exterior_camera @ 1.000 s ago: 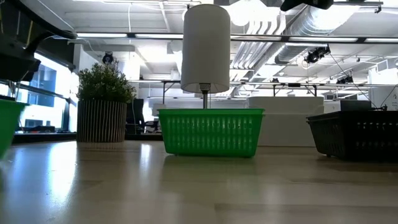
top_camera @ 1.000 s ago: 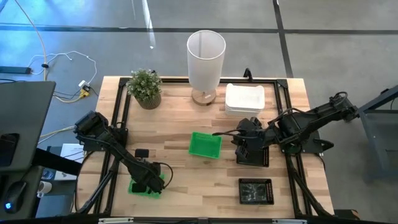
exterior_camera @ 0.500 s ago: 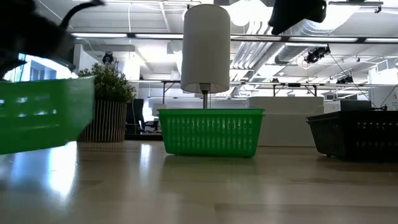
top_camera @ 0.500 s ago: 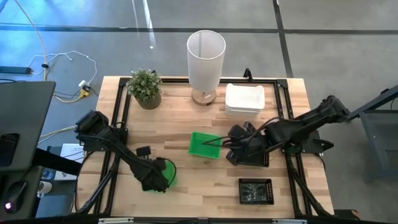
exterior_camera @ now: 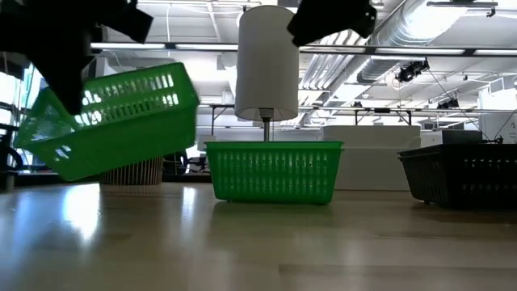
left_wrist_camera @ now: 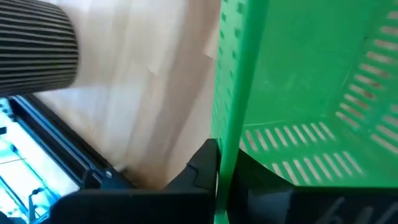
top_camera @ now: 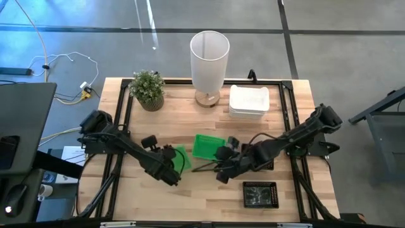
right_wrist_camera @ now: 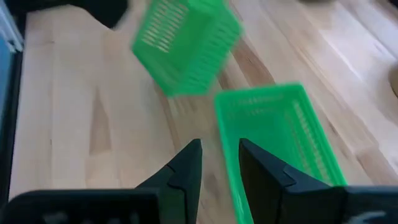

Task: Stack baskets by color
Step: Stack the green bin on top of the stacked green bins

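The left gripper (top_camera: 172, 166) is clenched on the rim of a bright green mesh plastic basket (exterior_camera: 113, 121) and carries it clear of the light wooden table (top_camera: 190, 196), tilted, with one end lower than the other. A second ago this basket sat at the table's front-left edge; half a second ago it was just rising off the wood; now it hangs near the table's middle, just beside and left of a second green mesh basket (top_camera: 208, 147) that rests flat and has not moved. The left wrist view shows the held basket's wall (left_wrist_camera: 298, 93) pinched between the dark fingers.

The right gripper (top_camera: 223, 171) hovers just in front of the resting green basket, its fingers (right_wrist_camera: 186, 168) partly spread and holding nothing. A second ago it stood over a black mesh basket (top_camera: 266, 161) at centre right; it has since swung leftward toward the middle, and its arm now lies over that basket.

Unchanged since then: another black mesh basket (top_camera: 260, 194) at the front right, the stack of white plastic baskets (top_camera: 249, 101) at the back right, the lamp with a tall white cylindrical shade (top_camera: 209, 57) at the back centre, and the small potted plant in a ribbed pot (top_camera: 149, 90) at the back left.
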`<action>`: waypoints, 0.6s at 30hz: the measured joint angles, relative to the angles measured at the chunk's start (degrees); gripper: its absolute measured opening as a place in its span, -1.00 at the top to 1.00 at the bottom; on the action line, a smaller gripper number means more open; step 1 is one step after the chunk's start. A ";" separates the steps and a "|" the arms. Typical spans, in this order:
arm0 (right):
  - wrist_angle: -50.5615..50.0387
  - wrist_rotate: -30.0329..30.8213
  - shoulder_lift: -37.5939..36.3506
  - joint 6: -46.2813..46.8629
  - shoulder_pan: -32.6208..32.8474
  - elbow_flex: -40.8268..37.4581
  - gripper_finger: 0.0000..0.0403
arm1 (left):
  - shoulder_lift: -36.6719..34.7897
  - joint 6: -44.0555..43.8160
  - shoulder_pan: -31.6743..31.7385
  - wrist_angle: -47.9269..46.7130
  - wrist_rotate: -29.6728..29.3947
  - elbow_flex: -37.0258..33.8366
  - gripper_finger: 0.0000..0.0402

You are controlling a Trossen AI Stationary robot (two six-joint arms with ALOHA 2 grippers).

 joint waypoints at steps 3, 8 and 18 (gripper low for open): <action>4.69 0.70 2.03 -2.42 0.02 0.00 0.53 | 0.00 -0.33 1.00 -0.38 -1.92 0.69 1.00; 10.91 0.75 4.62 -6.43 -0.11 0.00 0.53 | 0.00 -1.36 1.81 -1.13 -3.71 0.84 1.00; 20.86 7.66 7.84 -19.50 -0.52 0.00 0.53 | -0.02 -5.82 1.81 -7.03 -9.27 0.84 1.00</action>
